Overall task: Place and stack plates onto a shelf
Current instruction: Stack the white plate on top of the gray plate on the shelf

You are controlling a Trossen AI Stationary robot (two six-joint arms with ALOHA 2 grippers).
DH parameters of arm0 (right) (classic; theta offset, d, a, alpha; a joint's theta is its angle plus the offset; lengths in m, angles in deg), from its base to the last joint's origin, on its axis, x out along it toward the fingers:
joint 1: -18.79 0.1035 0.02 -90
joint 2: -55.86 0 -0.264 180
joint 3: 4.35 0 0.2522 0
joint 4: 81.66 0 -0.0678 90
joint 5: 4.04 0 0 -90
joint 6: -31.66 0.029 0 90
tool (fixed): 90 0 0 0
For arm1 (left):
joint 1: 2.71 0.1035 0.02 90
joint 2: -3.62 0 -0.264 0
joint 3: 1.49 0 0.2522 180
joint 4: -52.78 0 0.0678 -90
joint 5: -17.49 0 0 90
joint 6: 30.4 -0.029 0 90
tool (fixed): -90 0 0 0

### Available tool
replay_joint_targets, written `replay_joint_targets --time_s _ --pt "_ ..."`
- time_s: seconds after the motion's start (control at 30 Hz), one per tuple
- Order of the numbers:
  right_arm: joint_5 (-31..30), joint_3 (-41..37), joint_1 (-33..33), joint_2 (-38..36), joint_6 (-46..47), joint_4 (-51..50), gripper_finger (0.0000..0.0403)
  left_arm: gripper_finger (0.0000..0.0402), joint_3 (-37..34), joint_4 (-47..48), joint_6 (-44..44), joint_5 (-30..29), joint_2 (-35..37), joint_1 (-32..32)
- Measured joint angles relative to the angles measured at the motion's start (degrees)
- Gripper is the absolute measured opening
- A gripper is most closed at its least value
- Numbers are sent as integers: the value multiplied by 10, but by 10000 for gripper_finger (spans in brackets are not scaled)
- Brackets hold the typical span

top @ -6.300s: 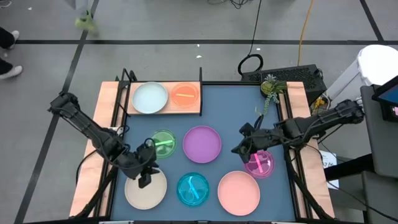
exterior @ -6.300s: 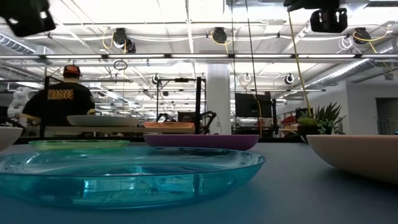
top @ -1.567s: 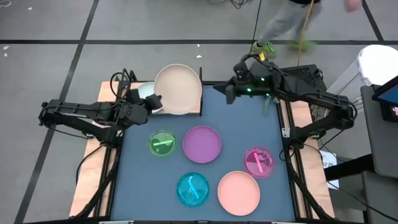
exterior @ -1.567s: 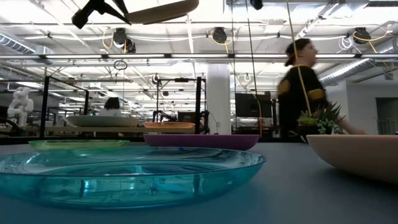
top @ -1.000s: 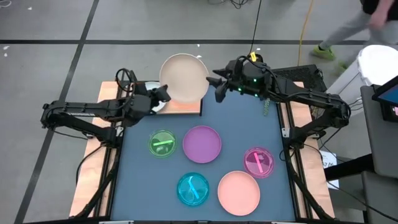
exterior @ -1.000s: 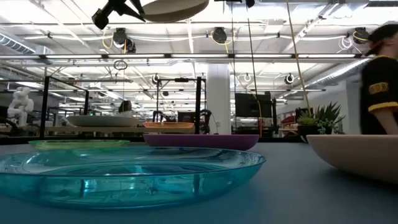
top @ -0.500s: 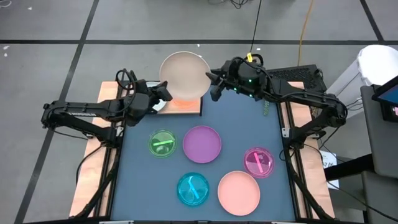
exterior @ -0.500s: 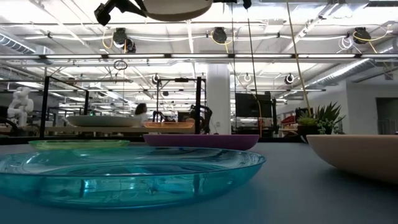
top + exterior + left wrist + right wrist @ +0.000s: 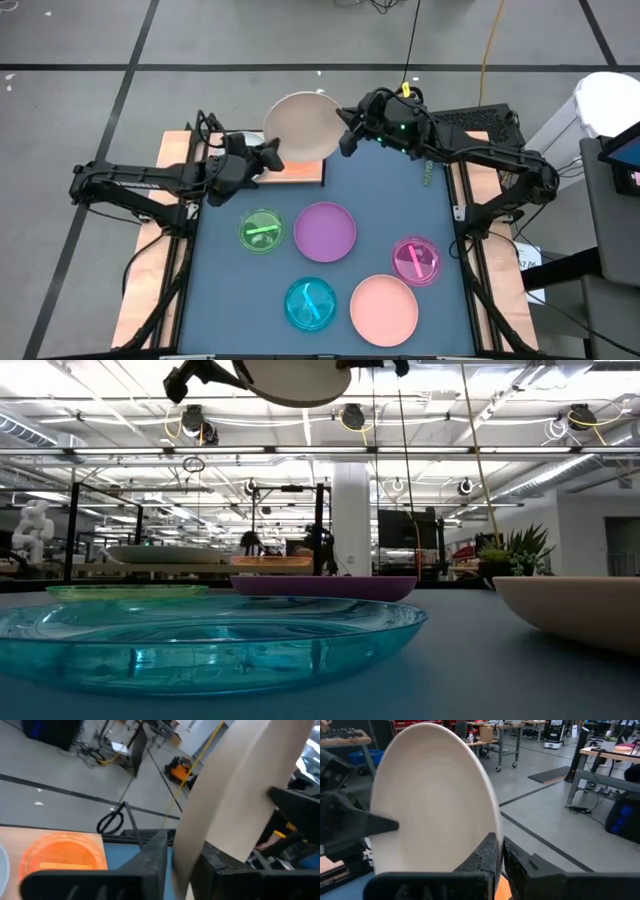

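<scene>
A cream plate [image 9: 298,124] hangs high over the far end of the table, between my two grippers. My left gripper [image 9: 272,155] is at its left rim and my right gripper [image 9: 343,135] at its right rim, the right one shut on it and the left one slightly open. Below it lies the shelf [image 9: 312,174], a light wooden board. On the board rest an orange plate [image 9: 64,854] and a pale plate [image 9: 165,553], which my left arm hides in the high view. Green [image 9: 262,230], purple [image 9: 325,231], magenta [image 9: 416,260], teal [image 9: 311,304] and salmon [image 9: 384,308] plates lie flat on the blue tabletop. My left gripper has the cream plate's left rim [image 9: 186,862] between its two fingers, one on each face. The fingers come about level from the table's left side. The plate is lifted clear, tilted. My right gripper pinches the plate's right rim [image 9: 498,839] between its two fingers, one finger [image 9: 487,852] on the hollow face and one on the back. It comes about level from the table's right side. The plate stays clear of the shelf and the table.
A small potted plant [image 9: 433,140] stands at the table's far right corner, beside my right arm. Black uprights [image 9: 322,130] stand at the shelf's ends. The near half of the table is taken up by the loose plates.
My right gripper has moved in on the plate's right rim and taken hold of it. The plate has shifted slightly toward the table's right and tipped a little, staying high above the shelf with my left gripper at its left rim.
</scene>
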Motion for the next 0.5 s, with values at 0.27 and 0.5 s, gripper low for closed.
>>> replay_joint_targets --time_s 0.27,0.5 --pt "-1 0 -3 0 21 -13 1 109 0 1 -64 16 11 -3" --pt "-11 0 -4 -4 55 -37 1 139 0 1 -160 63 68 13"
